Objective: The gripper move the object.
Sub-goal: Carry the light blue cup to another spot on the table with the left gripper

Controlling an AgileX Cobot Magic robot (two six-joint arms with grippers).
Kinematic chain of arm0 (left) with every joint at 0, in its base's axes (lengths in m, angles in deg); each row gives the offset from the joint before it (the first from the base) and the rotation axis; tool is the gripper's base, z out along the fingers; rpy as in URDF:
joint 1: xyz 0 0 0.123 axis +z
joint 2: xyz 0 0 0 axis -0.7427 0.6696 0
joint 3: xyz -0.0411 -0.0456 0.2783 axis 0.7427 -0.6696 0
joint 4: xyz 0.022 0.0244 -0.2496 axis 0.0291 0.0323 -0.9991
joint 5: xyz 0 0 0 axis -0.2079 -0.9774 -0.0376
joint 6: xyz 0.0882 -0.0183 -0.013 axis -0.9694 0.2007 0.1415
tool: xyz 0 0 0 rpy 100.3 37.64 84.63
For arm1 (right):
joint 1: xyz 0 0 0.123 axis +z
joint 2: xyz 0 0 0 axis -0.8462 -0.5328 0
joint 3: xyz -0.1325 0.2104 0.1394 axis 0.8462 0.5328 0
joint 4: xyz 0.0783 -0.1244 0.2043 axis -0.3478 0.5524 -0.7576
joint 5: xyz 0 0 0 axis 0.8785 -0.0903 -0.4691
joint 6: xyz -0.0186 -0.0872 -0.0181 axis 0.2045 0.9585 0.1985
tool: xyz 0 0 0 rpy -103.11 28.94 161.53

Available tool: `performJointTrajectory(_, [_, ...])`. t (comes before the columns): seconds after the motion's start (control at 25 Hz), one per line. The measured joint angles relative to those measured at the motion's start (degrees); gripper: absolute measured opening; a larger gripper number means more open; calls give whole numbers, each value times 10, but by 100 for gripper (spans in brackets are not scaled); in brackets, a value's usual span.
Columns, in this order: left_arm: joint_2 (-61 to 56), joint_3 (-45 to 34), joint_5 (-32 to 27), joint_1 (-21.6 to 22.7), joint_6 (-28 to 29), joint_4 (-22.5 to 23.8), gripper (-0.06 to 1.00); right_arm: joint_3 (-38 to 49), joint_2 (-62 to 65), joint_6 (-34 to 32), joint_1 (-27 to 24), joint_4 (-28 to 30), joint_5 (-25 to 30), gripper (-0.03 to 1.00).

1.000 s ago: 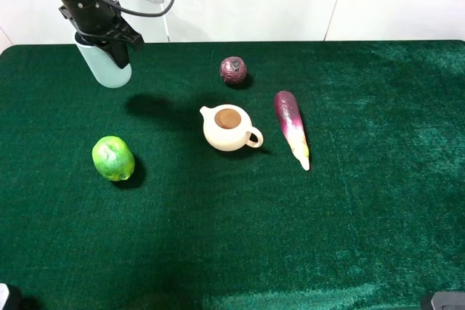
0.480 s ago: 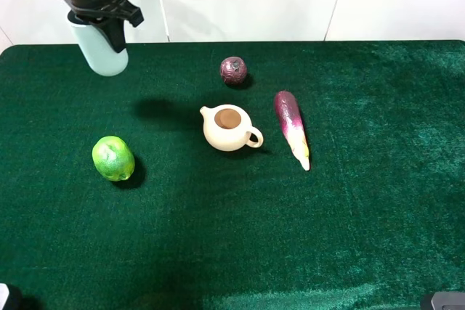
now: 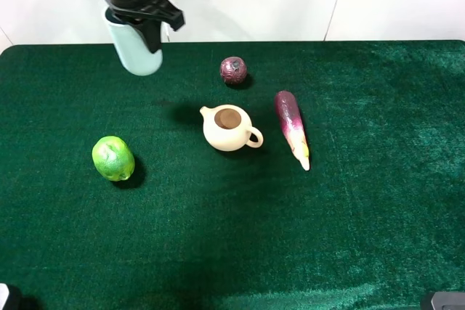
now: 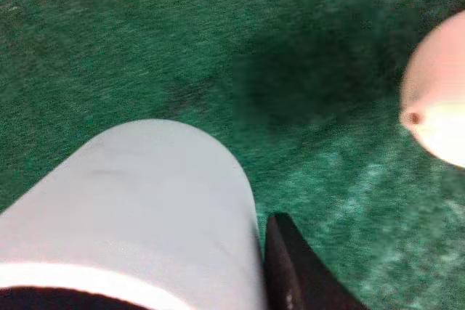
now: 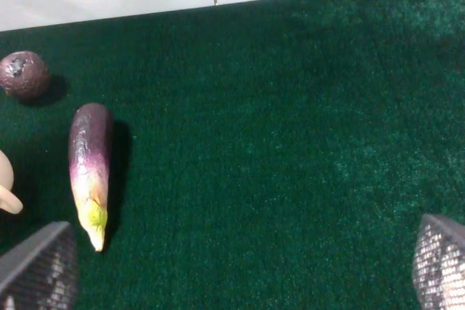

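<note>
The pale blue-green cup (image 3: 135, 54) hangs in the air over the table's back left part, held by my left gripper (image 3: 143, 32). The black fingers are shut on its wall at the rim, one inside and one outside. In the left wrist view the cup (image 4: 138, 208) fills the lower left, with one black finger (image 4: 290, 270) beside it and the teapot's spout (image 4: 436, 103) at the edge. The cup's shadow lies on the cloth just left of the teapot. My right gripper (image 5: 236, 274) is open and empty, with its mesh-padded fingertips (image 5: 40, 266) wide apart over bare cloth at the right.
A cream teapot (image 3: 229, 128) stands mid-table. A purple round fruit (image 3: 233, 70) lies behind it, a purple eggplant (image 3: 291, 128) to its right and a green lime (image 3: 112, 158) at the left. The green cloth (image 3: 378, 201) covers the table up to a white wall.
My left gripper has carried the cup up and then to the right along the back edge. Its shadow has moved toward the teapot. Nothing else moved.
</note>
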Motion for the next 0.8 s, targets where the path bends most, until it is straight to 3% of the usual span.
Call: performJointTrajectory(0.8, [0, 0, 33, -190, 90, 0, 9, 0, 0, 0, 0, 0, 0, 69])
